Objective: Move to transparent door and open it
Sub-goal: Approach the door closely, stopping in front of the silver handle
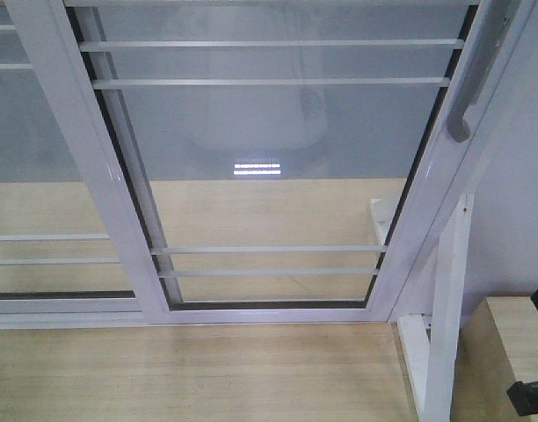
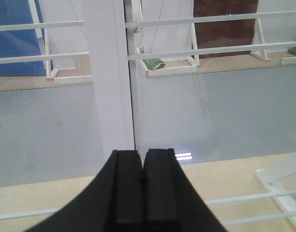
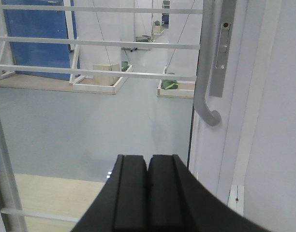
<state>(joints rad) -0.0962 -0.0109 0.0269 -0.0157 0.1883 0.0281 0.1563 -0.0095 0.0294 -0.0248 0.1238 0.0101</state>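
Note:
The transparent door [image 1: 278, 167] fills the middle of the front view: clear glass in a white frame with thin white bars. Its grey hook-ended handle [image 1: 469, 88] hangs on the right stile. In the right wrist view the handle [image 3: 206, 77] is above and right of my right gripper [image 3: 148, 157], which is shut and empty, apart from it. My left gripper [image 2: 142, 152] is shut and empty, facing the white stile [image 2: 109, 77] where the two panels overlap.
A similar glass panel without a handle [image 1: 40, 176] stands at the left. A white frame post [image 1: 449, 308] and a wooden block [image 1: 506, 352] stand at the right. A white wall [image 3: 278, 121] is right of the door. Light wooden floor [image 1: 199, 369] lies in front.

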